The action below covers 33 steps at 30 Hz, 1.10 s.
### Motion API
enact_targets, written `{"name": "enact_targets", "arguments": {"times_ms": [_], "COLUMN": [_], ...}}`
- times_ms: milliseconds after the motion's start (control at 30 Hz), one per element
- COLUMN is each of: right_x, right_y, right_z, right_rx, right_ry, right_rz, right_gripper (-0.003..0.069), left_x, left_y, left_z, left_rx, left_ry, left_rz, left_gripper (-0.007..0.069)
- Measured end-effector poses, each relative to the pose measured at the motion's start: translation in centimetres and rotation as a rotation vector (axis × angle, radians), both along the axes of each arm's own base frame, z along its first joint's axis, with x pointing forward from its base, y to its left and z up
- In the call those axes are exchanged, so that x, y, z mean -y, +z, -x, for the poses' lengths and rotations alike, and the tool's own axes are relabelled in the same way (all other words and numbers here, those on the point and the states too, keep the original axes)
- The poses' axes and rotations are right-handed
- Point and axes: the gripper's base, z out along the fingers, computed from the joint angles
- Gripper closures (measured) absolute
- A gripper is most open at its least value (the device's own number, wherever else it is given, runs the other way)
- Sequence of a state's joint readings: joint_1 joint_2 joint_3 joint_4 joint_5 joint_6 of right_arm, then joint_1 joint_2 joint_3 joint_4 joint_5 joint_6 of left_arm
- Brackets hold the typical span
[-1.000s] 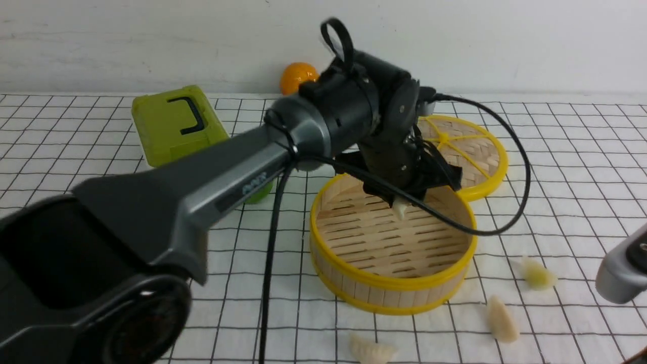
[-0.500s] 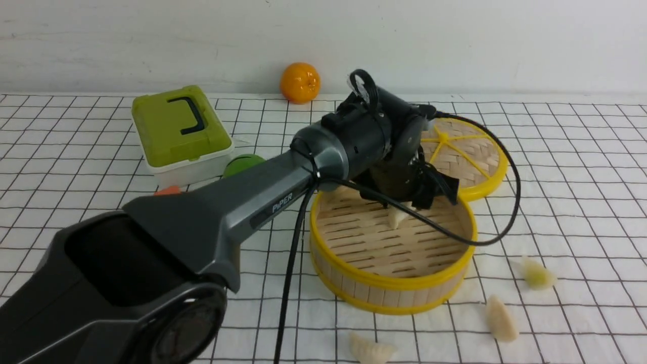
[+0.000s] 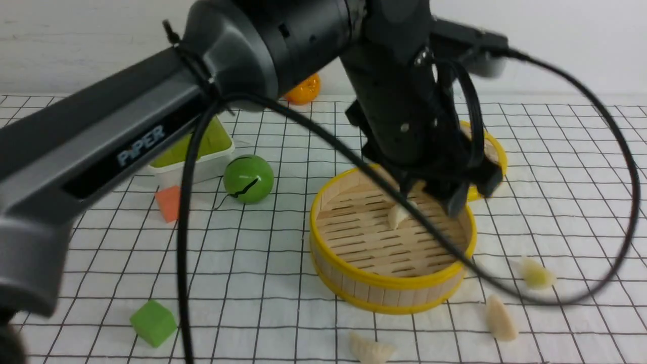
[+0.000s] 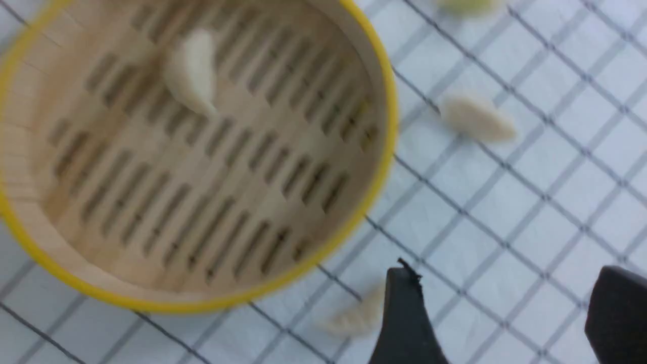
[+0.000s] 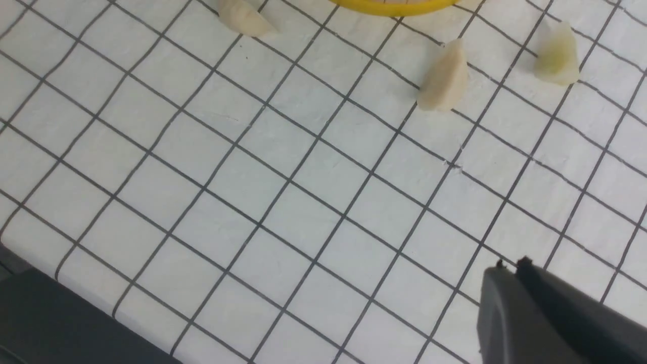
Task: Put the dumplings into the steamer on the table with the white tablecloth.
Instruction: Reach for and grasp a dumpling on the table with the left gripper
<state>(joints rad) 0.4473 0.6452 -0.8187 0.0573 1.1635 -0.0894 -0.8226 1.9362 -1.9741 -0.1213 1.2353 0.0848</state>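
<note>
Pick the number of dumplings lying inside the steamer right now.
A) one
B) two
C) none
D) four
A: a single dumpling rests on the slatted floor of the steamer. The pale green dumpling, the cream dumpling near it and the dumpling in front of the steamer all lie outside on the white tablecloth.

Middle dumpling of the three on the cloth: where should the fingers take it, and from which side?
From straight above, gripping across the middle dumpling at its plump midsection. It lies flat on the tablecloth, long axis running away from the robot, so closing left-right over its narrow width looks surest.
</note>
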Motion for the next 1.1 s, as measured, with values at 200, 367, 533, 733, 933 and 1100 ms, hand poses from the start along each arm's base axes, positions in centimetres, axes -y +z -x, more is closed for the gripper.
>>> {"name": "enact_targets", "arguments": {"times_ms": [200, 367, 533, 733, 933, 1100], "right_x": [0.0, 0.0, -0.1, -0.1, -0.1, -0.1], "right_y": [0.0, 0.0, 0.0, 0.0, 0.0, 0.0], "right_z": [0.0, 0.0, 0.0, 0.0, 0.0, 0.0], "right_rx": [-0.002, 0.002, 0.003, 0.003, 0.003, 0.003], "right_ry": [-0.002, 0.001, 0.002, 0.002, 0.002, 0.002], "right_rz": [-0.003, -0.004, -0.007, -0.008, -0.008, -0.008], "right_gripper": [0.0622, 0.062, 0.0615, 0.0611, 0.0611, 0.0607], "left_x": [-3.0, -3.6, -2.6, -1.7, -1.1, -1.3], "left_y": [-8.4, -13.1, -14.8, -15.5, -18.3, -18.4], "left_z": [4.5, 4.8, 3.8, 2.8, 2.2, 2.2], "left_rx": [-0.117, 0.006, 0.113, 0.211, 0.197, 0.189], "left_ry": [-0.306, -0.546, -0.617, -0.596, -0.61, -0.606], "left_rz": [-0.253, -0.278, -0.253, -0.206, -0.238, -0.274], "left_gripper": [0.0175, 0.0198, 0.0211, 0.0214, 0.0221, 0.0367]}}
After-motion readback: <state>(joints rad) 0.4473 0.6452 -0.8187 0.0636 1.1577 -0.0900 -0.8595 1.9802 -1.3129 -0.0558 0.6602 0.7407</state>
